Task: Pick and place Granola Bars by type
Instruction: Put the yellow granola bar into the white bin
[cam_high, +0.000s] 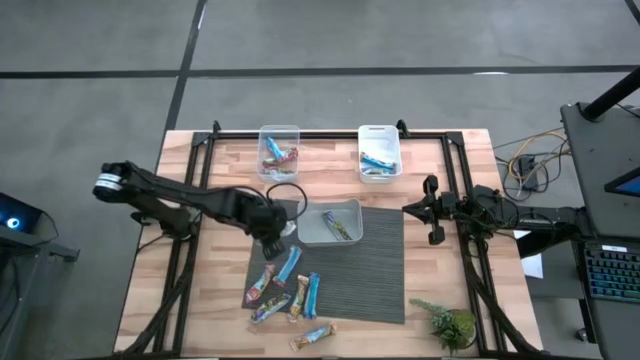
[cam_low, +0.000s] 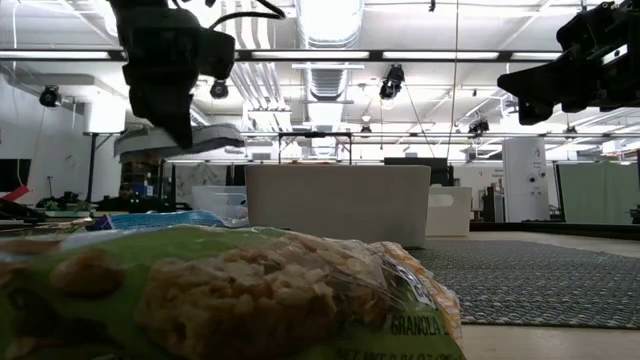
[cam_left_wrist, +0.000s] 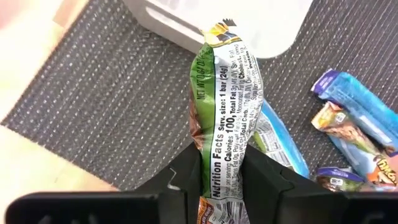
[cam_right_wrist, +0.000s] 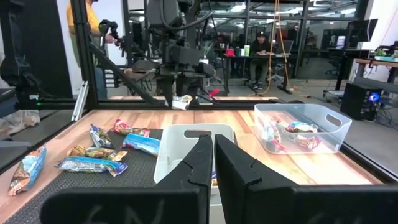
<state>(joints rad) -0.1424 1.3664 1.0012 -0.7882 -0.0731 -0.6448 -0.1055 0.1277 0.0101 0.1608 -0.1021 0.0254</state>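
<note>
Wooden table (cam_high: 200, 310): your left gripper (cam_left_wrist: 222, 177) clamped one green-wrapped granola bar (cam_left_wrist: 225, 112); six loose bars (cam_high: 285, 290) awaited sorting; right gripper (cam_right_wrist: 213, 149) was clenched empty.

Your left arm reaches in from the table's left edge toward the grey woven mat (cam_high: 380, 262), its left gripper (cam_high: 273, 238) raised above the mat's left side, fingers (cam_left_wrist: 268, 177) pinched on a green-wrapped granola bar (cam_left_wrist: 225, 112). Your right arm waits just beyond the mat's right edge, its right gripper (cam_high: 432, 210) raised, its fingers (cam_right_wrist: 198, 163) pressed together.
</note>
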